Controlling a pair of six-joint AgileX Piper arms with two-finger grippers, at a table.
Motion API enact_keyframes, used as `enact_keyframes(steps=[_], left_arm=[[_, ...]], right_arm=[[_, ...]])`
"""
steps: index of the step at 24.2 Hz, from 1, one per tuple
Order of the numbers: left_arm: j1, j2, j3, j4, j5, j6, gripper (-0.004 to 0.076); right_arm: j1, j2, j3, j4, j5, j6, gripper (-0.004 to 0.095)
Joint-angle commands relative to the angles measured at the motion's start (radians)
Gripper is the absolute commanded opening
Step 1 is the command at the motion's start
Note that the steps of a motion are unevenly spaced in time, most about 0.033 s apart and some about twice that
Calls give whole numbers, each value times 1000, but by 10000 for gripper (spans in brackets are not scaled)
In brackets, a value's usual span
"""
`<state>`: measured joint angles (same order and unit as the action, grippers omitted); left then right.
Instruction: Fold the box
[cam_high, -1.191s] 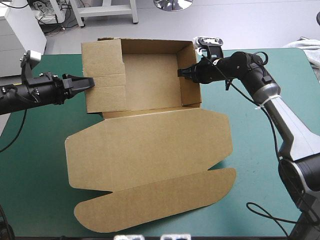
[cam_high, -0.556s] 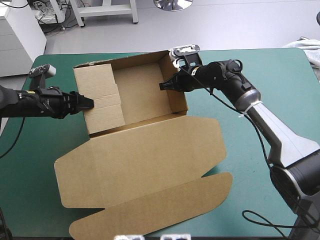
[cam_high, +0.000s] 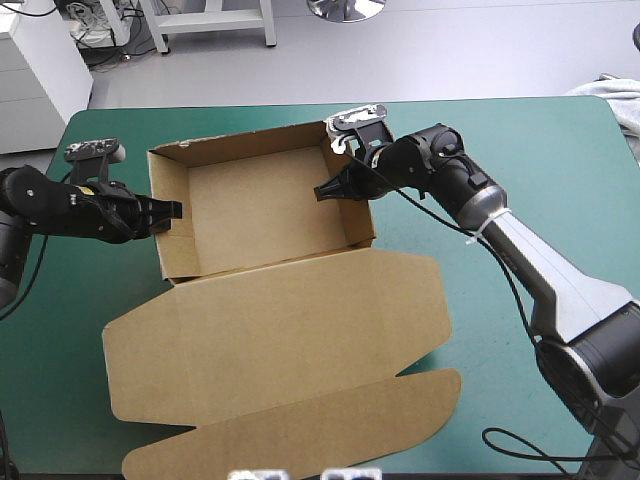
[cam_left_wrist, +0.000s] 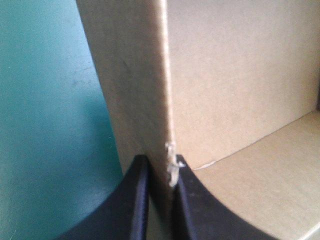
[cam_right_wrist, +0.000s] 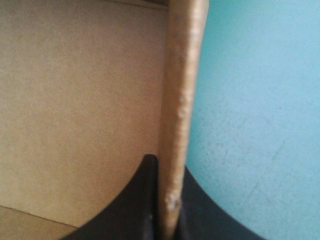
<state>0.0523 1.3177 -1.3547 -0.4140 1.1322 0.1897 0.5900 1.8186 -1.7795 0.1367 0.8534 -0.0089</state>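
Note:
The brown box (cam_high: 260, 205) is held up as an open tray above the teal-green cover, walls raised. Its lid (cam_high: 280, 330) extends toward the near edge, with a rounded tuck flap (cam_high: 300, 430) at its end. My left gripper (cam_high: 172, 210) is shut on the tray's left wall, one finger inside and one outside. In the left wrist view the gripper (cam_left_wrist: 159, 200) pinches the wall's upright edge (cam_left_wrist: 135, 75). My right gripper (cam_high: 325, 190) is shut on the right wall from above. In the right wrist view the gripper (cam_right_wrist: 167, 210) straddles that wall's rim (cam_right_wrist: 182, 75).
A pale cloth (cam_high: 615, 100) lies at the table's far right corner. Bare teal-green cover (cam_high: 520, 400) shows to the right of the lid. The tray's left wall sits close to the table's left edge (cam_high: 60, 150).
The box has shifted left and turned a little, both grippers moving with it. The left wall, earlier seen broad and leaning, now stands upright and thin.

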Motion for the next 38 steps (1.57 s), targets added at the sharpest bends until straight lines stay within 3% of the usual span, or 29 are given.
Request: enact_keyframes(steps=[1,9,15,18,22,25,31,38], left_arm=[[-37,-25,-32,1,-117,2,-10],[-120,4,-32,256,-108,-143,-10],[-201,13,-32,252,-136,-180,-10],[-272,43,-32,258,-132,-210,-10],[-361,97,-32,340,-110,-260,-10],[-418,155,-32,436,-75,-312,-10],[-421,240,-32,377,-105,-312,-10],[-421,264,-32,382,-171,-312,-10]], right_arm=[[15,-78,-31,-25,83,-18,-5],[15,-146,-31,-46,208,26,-5],[15,-146,-31,-57,302,82,-6],[17,-127,-28,-59,401,127,-5],[24,-93,46,-9,377,159,-8],[24,-56,114,-43,358,166,-9],[8,-42,119,-87,286,185,-14],[-43,9,119,-96,275,197,-13]])
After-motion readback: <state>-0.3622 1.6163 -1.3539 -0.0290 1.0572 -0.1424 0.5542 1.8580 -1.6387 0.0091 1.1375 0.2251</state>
